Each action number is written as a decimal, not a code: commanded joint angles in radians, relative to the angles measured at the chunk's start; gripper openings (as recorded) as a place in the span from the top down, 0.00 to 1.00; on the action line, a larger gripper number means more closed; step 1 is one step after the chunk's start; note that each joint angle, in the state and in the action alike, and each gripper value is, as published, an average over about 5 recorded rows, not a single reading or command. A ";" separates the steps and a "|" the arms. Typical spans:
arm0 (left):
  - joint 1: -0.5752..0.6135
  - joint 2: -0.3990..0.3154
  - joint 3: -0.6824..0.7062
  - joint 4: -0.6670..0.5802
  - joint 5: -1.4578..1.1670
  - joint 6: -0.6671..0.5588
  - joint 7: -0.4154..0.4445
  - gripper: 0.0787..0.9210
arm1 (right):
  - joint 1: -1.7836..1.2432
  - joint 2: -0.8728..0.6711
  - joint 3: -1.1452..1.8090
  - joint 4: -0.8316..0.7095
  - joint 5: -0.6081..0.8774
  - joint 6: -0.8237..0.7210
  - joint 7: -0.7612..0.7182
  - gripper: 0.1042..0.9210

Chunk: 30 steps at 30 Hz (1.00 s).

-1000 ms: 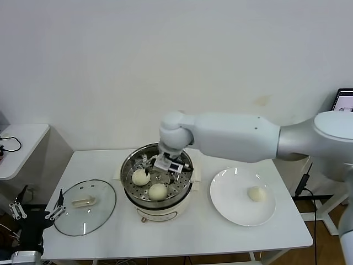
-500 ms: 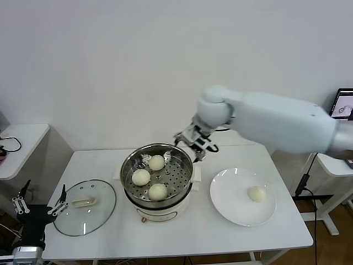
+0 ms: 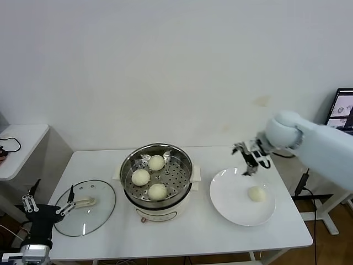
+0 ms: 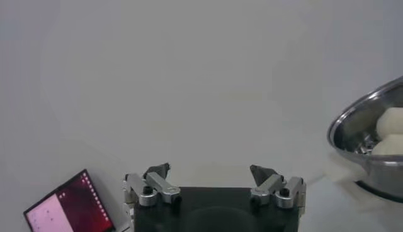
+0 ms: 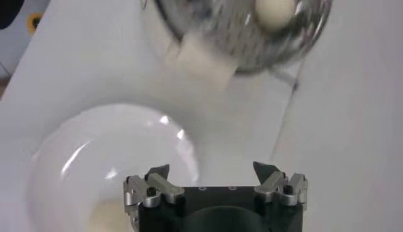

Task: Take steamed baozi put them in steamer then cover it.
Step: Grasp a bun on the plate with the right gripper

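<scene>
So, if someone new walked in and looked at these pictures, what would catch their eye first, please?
Most likely the shiny steamer at the table's middle, uncovered, with three baozi on its perforated tray. Next, the right gripper, open, hovering above the far edge of the white plate, where a single baozi lies. The glass cover lies flat at the table's left end, with the left gripper open at the table's edge beside it.

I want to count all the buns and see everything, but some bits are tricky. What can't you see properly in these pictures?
- Last baozi in the right wrist view: half hidden behind the right gripper.
- Steamer in the left wrist view: cut off by the edge.
- Steamer in the right wrist view: blurred, showing one bun only.
- Steamer base in the head view: far side hidden behind the pot.
</scene>
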 commanded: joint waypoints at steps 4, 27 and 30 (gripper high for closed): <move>0.012 0.001 0.006 -0.005 0.009 0.002 0.001 0.12 | -0.321 -0.054 0.182 -0.121 -0.151 -0.043 0.016 0.12; 0.028 -0.001 -0.029 -0.006 0.007 0.008 0.004 0.12 | -0.383 0.124 0.225 -0.292 -0.186 -0.039 0.059 0.12; 0.028 -0.002 -0.031 -0.006 0.006 0.007 0.004 0.12 | -0.386 0.134 0.228 -0.301 -0.191 -0.040 0.065 0.13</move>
